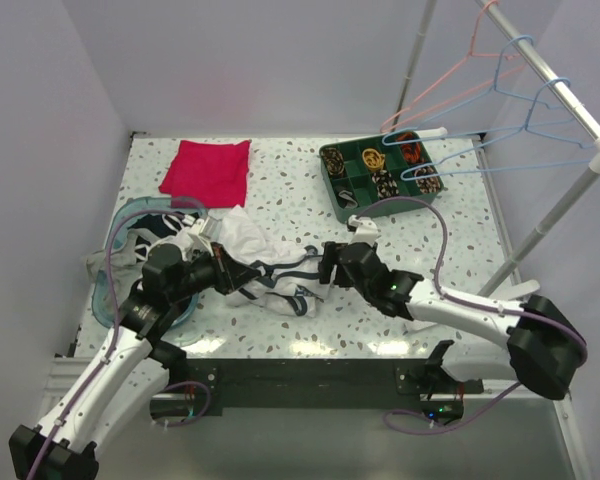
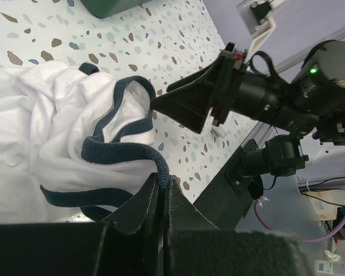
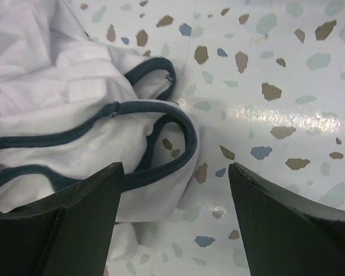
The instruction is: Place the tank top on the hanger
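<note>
left pincer (image 2: 164, 192): pinching navy trim of tank top (image 2: 46, 115) | right pincer (image 3: 173, 178): spread, at strap loop | tank top: crumpled on tabletop (image 1: 280, 170)

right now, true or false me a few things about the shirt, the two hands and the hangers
1. The left hand is shut on the tank top's navy trim. True.
2. The right hand grips the tank top. False: it is open over a strap, holding nothing.
3. The tank top is on a hanger. False: it lies crumpled on the table; the light-blue hangers hang on the rail.
4. The red cloth lies on the table's far left. True.
</note>
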Motion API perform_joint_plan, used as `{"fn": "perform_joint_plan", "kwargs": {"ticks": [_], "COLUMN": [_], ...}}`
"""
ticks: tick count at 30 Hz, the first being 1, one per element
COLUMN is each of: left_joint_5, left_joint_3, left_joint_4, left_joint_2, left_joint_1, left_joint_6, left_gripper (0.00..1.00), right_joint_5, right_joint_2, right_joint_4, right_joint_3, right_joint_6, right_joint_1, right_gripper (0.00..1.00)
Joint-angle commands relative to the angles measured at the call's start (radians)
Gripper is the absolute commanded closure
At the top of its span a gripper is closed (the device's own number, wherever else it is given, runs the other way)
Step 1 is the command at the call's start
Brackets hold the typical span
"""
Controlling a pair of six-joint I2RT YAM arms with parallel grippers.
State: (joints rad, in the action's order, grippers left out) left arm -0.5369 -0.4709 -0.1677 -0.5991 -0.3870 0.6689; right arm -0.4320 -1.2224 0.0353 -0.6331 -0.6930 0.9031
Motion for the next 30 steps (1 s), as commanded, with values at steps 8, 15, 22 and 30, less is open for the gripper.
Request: {"fn": "perform_joint_plan", "kwargs": {"ticks": [8,15,22,30], "left_joint_5": [0.032,0.152,0.218,0.152], "left_joint_3": [-0.15,-0.498,-0.921,-1.452], "left_joint_4": [-0.104,-0.075,0.097,0.151], "left_joint_2": [0.019,-0.05,-0.235,-0.554], "left_joint_1": [-0.001,-0.001,-0.001,-0.001], "left_joint_6": [-0.101,-0.216,-0.322,-0.373], "left_gripper": [1.0,1.0,1.0,1.0], "right_joint_5": [-0.083,-0.11,-0.148,-0.178], "right_joint_2": [-0.178,0.055,0.045,-0.064], "right_joint_4": [-0.014,0.161,0.202,0.196], "right_joint_3": [-0.192,-0.502,-0.948,-1.345], "right_joint_6": [0.044,0.203,0.403,0.567], "right_joint_1": [0.003,0.014,0.013,0.013], "right_gripper": [0.88,1.0,1.0,1.0]}}
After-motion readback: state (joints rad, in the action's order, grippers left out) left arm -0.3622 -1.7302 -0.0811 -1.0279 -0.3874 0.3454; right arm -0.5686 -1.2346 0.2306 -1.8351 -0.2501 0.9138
